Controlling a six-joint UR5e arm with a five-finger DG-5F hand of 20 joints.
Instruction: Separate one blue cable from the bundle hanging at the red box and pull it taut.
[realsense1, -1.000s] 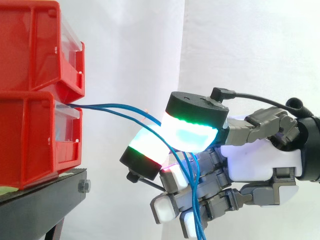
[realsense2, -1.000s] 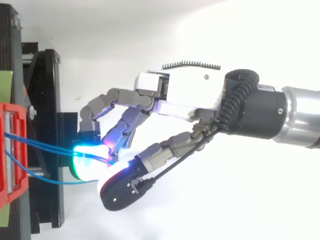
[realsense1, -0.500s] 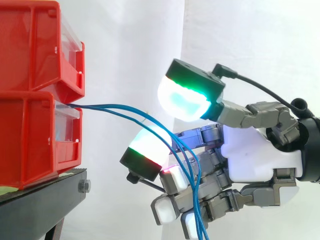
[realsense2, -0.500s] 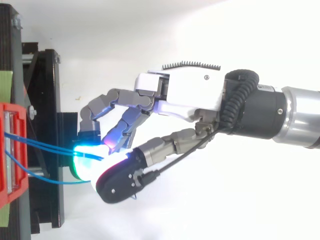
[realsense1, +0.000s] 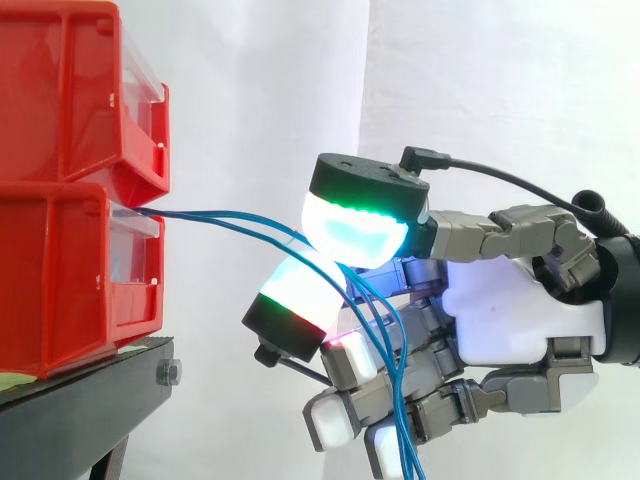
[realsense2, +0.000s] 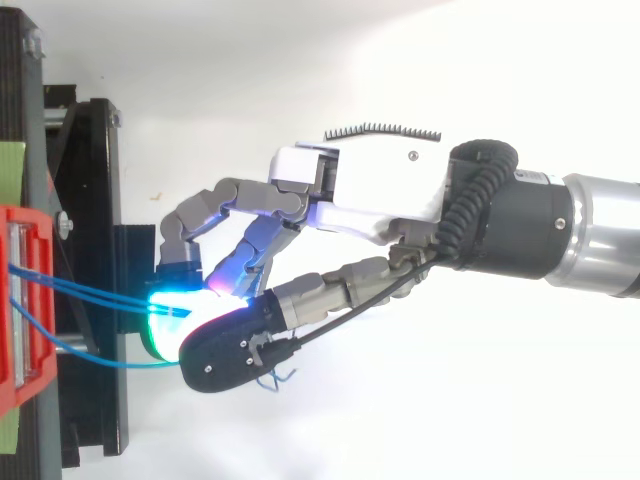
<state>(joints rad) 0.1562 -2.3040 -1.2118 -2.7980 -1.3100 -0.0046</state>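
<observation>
Right of the red box (realsense1: 60, 280) and apart from it, the hand (realsense1: 500, 320) has its fingers (realsense1: 295, 300) curled, the thumb pad down over a glowing fingertip with the blue cables (realsense1: 230, 218) caught between. The cables leave the red box's front near its top, sag slightly, then drop over the fingers. A black stand (realsense1: 80, 400) carries the red box, and a white curtain (realsense1: 480, 90) hangs behind it.
</observation>
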